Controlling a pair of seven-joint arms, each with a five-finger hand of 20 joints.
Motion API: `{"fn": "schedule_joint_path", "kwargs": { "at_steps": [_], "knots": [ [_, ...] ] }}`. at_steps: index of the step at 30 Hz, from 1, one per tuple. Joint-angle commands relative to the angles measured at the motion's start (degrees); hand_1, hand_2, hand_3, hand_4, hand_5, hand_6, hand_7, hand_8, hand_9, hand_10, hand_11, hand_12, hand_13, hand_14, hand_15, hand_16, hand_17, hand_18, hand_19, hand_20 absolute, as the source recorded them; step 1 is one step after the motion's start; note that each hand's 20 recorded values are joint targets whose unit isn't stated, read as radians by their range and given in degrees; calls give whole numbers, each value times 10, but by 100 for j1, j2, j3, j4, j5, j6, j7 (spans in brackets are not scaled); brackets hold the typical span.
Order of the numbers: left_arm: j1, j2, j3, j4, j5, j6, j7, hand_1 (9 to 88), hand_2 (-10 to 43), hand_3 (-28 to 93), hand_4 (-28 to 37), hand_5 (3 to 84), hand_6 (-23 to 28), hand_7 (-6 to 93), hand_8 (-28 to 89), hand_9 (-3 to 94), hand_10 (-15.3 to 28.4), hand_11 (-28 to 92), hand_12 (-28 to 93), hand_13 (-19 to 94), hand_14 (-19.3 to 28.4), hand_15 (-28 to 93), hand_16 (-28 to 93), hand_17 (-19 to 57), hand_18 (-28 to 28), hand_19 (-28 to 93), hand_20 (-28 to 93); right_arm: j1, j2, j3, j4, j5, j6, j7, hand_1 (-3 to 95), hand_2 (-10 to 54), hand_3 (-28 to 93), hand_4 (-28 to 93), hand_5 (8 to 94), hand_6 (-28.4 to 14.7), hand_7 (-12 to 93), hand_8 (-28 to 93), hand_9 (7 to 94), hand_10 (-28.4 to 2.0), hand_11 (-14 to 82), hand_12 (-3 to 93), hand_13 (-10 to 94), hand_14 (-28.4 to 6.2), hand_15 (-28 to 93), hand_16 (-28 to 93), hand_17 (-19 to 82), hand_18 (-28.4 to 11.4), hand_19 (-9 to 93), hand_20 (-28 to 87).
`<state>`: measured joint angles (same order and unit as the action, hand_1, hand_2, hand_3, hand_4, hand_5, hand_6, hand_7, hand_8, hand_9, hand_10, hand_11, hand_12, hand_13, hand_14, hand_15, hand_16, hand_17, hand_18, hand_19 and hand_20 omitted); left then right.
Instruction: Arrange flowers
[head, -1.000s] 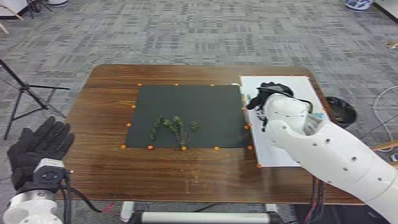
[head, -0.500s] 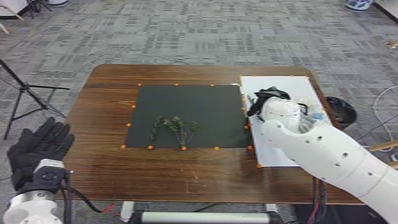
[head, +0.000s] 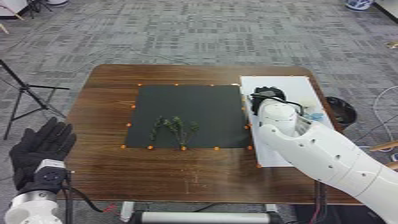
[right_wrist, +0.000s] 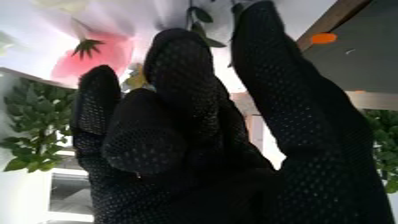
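Head view: the sprigs (head: 178, 129) lie at the mat's (head: 182, 102) six o'clock; arranging seems barely begun. The left hand (head: 43, 145) is open at the table's (head: 160, 175) nine; the right hand (head: 267, 95), over the board (head: 298, 85), at the mat's two.

Right wrist view: fingers closed, gripping a green sprig; the pink flower (right_wrist: 99, 54) likely awaits placing.

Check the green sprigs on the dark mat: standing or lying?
Lying flat: the sprigs rest on the dark mat, stems toward its near edge.

Sprigs (head: 178, 124) on mat (head: 187, 102) (left of board (head: 282, 84))
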<state>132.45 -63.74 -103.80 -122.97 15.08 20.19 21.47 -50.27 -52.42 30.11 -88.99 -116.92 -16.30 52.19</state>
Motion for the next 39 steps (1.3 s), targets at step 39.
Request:
{"fn": "schedule_joint_path", "kwargs": {
  "at_steps": [39],
  "knots": [
    [6,123,39,11,102,15,-108,248,203,757,-283,463,113,139,-89,362,176,271,100,264,165,355,-68,-69,154,407,100,-1874,-626,725,-2194,345,1959,328,393,-95,786,54,737,-22,480,263,902,-90,455,383,874,-87,678,391,383,-263,821,364]
  ]
}}
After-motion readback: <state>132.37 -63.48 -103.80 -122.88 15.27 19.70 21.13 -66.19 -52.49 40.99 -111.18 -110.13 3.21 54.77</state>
